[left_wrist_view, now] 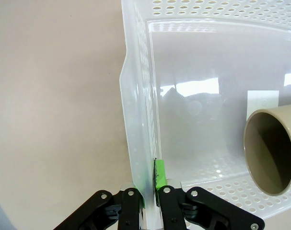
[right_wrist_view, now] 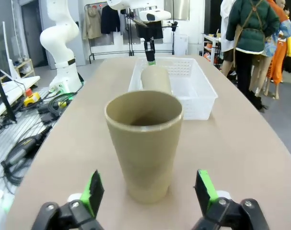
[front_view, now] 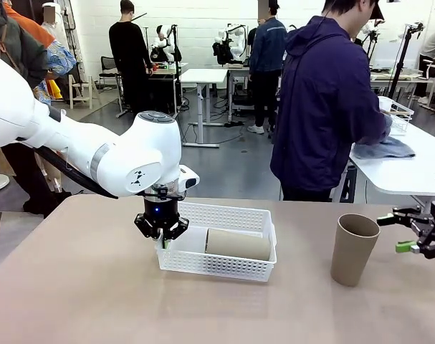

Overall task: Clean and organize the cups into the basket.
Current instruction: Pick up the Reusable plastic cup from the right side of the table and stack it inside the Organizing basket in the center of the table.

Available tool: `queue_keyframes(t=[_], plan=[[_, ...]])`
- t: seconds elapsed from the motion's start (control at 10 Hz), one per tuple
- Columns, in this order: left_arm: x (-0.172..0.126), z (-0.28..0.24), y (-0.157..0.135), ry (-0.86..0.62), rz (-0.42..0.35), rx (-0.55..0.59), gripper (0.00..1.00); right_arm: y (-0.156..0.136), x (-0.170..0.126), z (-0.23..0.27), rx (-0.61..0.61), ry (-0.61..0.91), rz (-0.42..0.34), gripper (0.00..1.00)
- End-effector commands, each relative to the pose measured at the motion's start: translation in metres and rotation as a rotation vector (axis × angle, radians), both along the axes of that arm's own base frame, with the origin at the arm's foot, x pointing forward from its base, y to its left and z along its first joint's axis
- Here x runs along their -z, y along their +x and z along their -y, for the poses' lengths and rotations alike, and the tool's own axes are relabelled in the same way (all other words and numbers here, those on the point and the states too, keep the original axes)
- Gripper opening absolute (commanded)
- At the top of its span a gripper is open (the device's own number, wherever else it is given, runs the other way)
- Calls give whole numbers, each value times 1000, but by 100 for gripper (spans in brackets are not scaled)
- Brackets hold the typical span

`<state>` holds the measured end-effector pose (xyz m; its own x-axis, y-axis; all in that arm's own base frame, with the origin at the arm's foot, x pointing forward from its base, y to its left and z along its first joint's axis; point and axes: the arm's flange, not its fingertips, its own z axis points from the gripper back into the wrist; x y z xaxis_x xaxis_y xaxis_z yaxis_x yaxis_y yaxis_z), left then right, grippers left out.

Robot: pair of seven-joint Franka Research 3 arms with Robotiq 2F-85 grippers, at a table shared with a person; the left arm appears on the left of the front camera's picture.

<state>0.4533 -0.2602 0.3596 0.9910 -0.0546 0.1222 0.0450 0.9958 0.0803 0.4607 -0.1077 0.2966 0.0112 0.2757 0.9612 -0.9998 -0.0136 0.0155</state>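
Beige and matte, the worktop [front_view: 81, 287] runs across the front view, with a busy workshop of white tables and standing people behind it. A person [front_view: 324, 107] in a dark blue hooded top stands at the far side, turned away toward a white table [front_view: 410, 172] that carries a cloth [front_view: 382, 149] and a wire basket [front_view: 398, 115]. Left of middle sits the basket [front_view: 264, 266], white lattice plastic. One tan cup, the lying cup [front_view: 237, 245], rests on its side inside it. The left tool [front_view: 162, 228] comes straight down onto the basket's left end wall, probably to steady or shift it. To the right, well apart from the basket, the upright cup [front_view: 353, 249] stands on the bare worktop. The right tool [front_view: 418, 233] is level with it, just beside it, jaws wide.

From the left wrist, the left tool [left_wrist_view: 150, 191] is pinched narrow on the basket's thin wall [left_wrist_view: 135, 120], one green pad [left_wrist_view: 159, 175] inside it. The lying cup's open mouth [left_wrist_view: 274, 153] faces the camera from the far end.

From the right wrist, the right tool [right_wrist_view: 149, 189] stands wide with the upright cup [right_wrist_view: 145, 139] between its green pads, not yet touching; this looks like the line-up for a grasp. Beyond, the basket [right_wrist_view: 200, 98] holds the lying cup [right_wrist_view: 156, 79].
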Motion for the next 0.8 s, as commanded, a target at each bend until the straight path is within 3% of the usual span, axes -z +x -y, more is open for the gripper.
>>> queue_keyframes(t=[0.0,0.3,0.7], plan=[[0,2,0,8,-4,0,0,0,16,12,-39,15,20,100],[0,2,0,8,-4,0,0,9,41,-1,-61,4,2,100],[0,2,0,8,-4,0,0,31,52,-32,-149,18,-54,100]])
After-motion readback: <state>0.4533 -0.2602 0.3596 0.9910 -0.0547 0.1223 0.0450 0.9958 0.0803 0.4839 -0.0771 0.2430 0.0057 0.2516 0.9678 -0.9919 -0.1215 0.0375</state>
